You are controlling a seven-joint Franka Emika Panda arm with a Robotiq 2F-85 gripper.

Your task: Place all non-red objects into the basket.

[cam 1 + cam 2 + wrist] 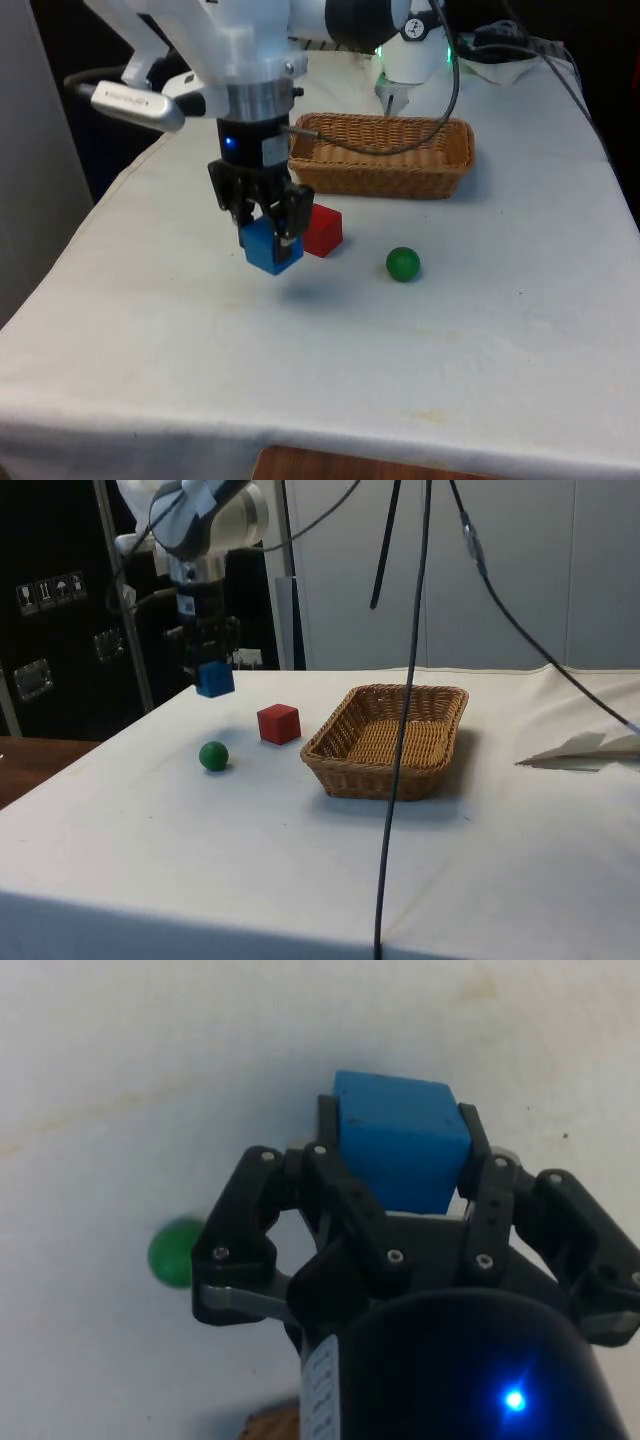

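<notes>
Blue cube [270, 247] is off the table, pinched between the 2 fingers of the gripper [268, 232]; the wrist view shows a finger pressed flat against each of 2 opposite faces of the cube [400, 1140]. Its shadow falls on the cloth directly below, so it hangs clear of the surface. In the side view the cube [214, 678] sits at the fingertips of the gripper [212, 666], above and behind the other loose pieces.

Red cube [322, 230] rests on the cloth just beside the held blue one, on the front view's right, a little farther back. Green ball [403, 264] lies on the cloth further to the front view's right, apart from the red cube and nearer the camera (wrist view catches the ball [180, 1252] on bare cloth beside the gripper body).

Wicker basket [440, 180] stands behind both, toward the far end of the table, long side facing the front camera; a dark cable [400, 145] drapes across it.

Surface: white cloth [480, 340], faintly marked and lightly creased, wooden edge showing below its near hem. Room: black curtains behind in the front view; dark cabinets [60, 630] and pale wall panels in the side view.
</notes>
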